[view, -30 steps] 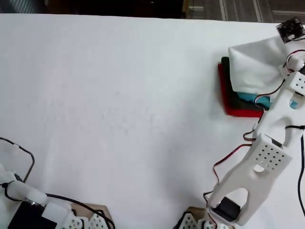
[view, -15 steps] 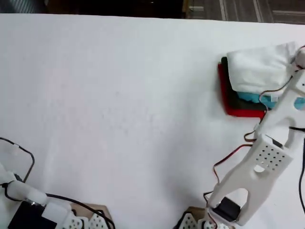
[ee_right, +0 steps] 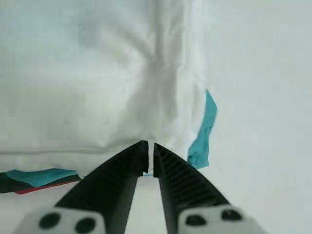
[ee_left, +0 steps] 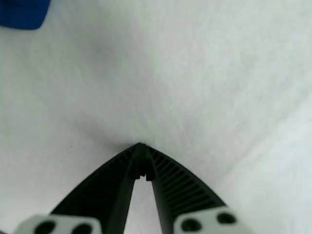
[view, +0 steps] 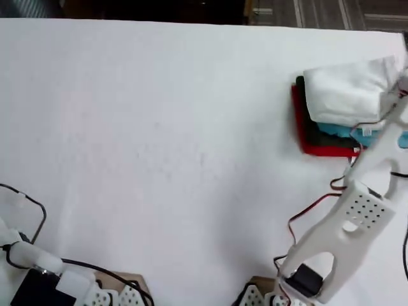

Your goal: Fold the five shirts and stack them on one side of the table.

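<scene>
At the near left corner the left arm rests with its jaws closed, tips meeting over the bare white surface. The right arm stretches from the near edge to the far right side, its jaws all but closed on nothing at the edge of the white shirt. That shirt lies folded on top of a teal shirt, a dark shirt and a red shirt

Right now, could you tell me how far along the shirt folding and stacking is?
Done: the white shirt lies folded on a teal shirt, dark shirt and red shirt, stacked at the table's right side. In hand: the right gripper is at the white shirt's edge. Left: I count four layers, so a fifth may remain; a blue thing beyond the shut left gripper could be it.
</scene>
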Robot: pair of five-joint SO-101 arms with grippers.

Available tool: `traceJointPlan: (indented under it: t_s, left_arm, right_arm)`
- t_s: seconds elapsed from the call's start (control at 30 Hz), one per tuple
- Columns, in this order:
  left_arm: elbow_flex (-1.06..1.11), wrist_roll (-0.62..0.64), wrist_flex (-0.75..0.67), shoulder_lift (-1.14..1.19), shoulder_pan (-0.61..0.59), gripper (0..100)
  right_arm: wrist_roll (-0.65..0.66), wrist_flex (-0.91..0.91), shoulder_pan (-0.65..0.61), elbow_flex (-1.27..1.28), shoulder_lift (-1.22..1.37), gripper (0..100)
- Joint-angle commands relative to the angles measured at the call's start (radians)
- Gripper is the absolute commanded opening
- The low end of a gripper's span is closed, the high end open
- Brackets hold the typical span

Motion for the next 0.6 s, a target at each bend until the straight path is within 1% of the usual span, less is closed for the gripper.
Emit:
traceJointPlan:
  t_s: [0.0,0.1,0.23,0.33,0.43,0.5,0.57]
  left_arm:
    - [0.002,0.012,-0.018,-0.006,-0.005,3]
    - [0.002,0.012,-0.018,-0.006,-0.005,3]
    - [0.002,0.012,-0.018,-0.006,-0.005,3]
    - [0.002,0.012,-0.018,-0.006,-0.005,3]
    - [0.002,0.012,-0.018,-0.006,-0.005,3]
    - [0.002,0.012,-0.018,-0.006,-0.005,3]
    - [0.002,0.012,-0.018,-0.006,-0.005,3]
  right_arm:
    - [0.054,-0.035,0.028,-0.029,0.054,2.1]
    - [0.063,-0.033,0.056,-0.035,0.093,2.0]
    - [0.06,-0.022,0.093,-0.112,0.062,2.0]
    - [0.057,0.041,0.094,-0.23,0.008,2.0]
    - [0.049,0.131,0.065,-0.351,-0.042,2.0]
    - [-0.02,0.185,0.038,-0.42,-0.064,2.0]
    - [-0.129,0.213,-0.01,-0.428,-0.082,2.0]
